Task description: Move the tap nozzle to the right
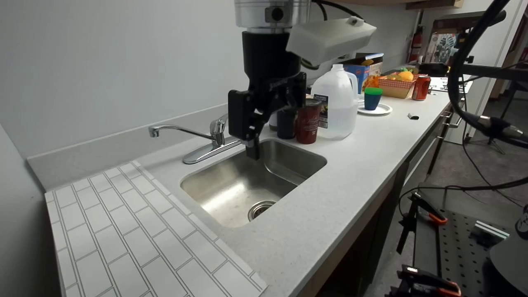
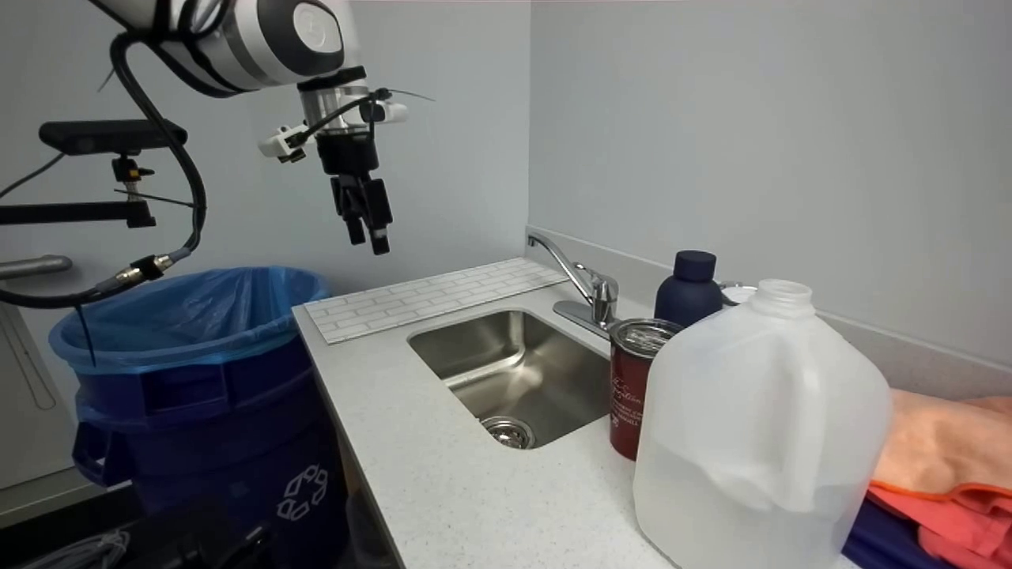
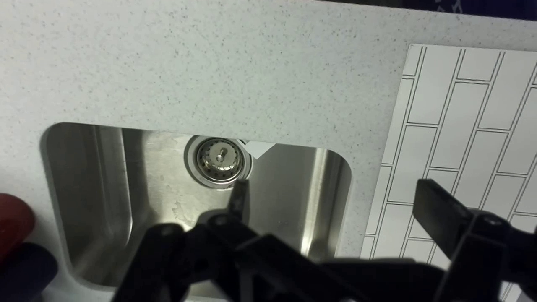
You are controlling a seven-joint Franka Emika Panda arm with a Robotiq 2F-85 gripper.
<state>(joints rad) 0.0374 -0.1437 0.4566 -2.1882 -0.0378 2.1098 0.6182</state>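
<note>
The tap nozzle [image 1: 181, 129] is a slim chrome spout in an exterior view, reaching left from its base over the back of the counter. In an exterior view the tap nozzle [image 2: 563, 265] points toward the far wall corner. Its short lever handle [image 2: 605, 294] stands at the base. My gripper [image 3: 331, 184] is open and empty in the wrist view, its black fingers wide apart. The gripper [image 2: 369, 237] hangs pointing down in the air, well apart from the nozzle. In an exterior view the gripper [image 1: 253, 144] overlaps part of the faucet base. The nozzle does not show in the wrist view.
The steel sink [image 1: 231, 181] lies below. A red tumbler [image 2: 628, 395], a dark blue bottle [image 2: 686, 292] and a water jug [image 2: 759, 411] stand beside the faucet. A tile-patterned sheet [image 1: 123, 214] covers the counter's end. The wall runs behind the tap.
</note>
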